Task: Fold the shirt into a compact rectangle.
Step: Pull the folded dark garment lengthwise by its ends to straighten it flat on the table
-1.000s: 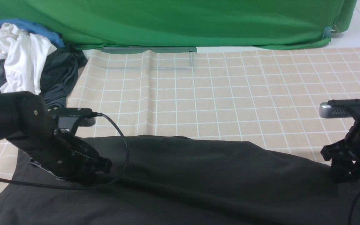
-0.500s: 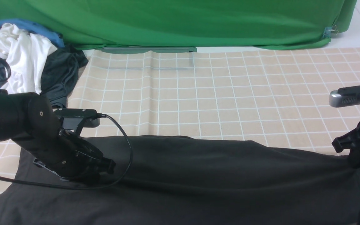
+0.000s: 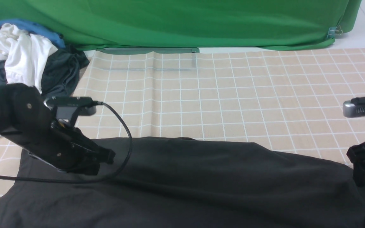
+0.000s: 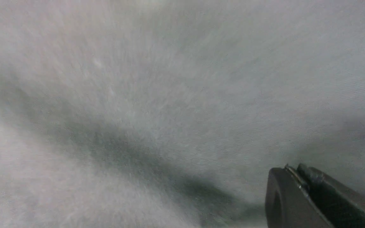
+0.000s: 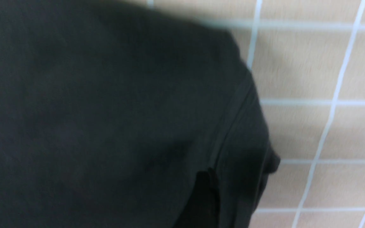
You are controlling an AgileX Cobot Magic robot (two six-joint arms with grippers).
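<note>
Shirt (image 3: 201,183) lies flat at six o'clock. Left claw (image 3: 108,156), at eight o'clock, is pressed together over it. Right claw (image 3: 361,179), at four o'clock, stands spread.

The shirt (image 3: 201,180) lies spread across the lower frame on the bench (image 3: 233,95). A heap of clothes (image 3: 27,60) sits upper left, and a backdrop (image 3: 185,22) runs behind along the top. The left tool (image 3: 103,158) is over the shirt at lower left, the right tool (image 3: 361,171) at its right end.

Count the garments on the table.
4: the black shirt spread nearest the robot; a white garment, a blue garment and a dark grey garment heaped far left. The heap may hide more.
</note>
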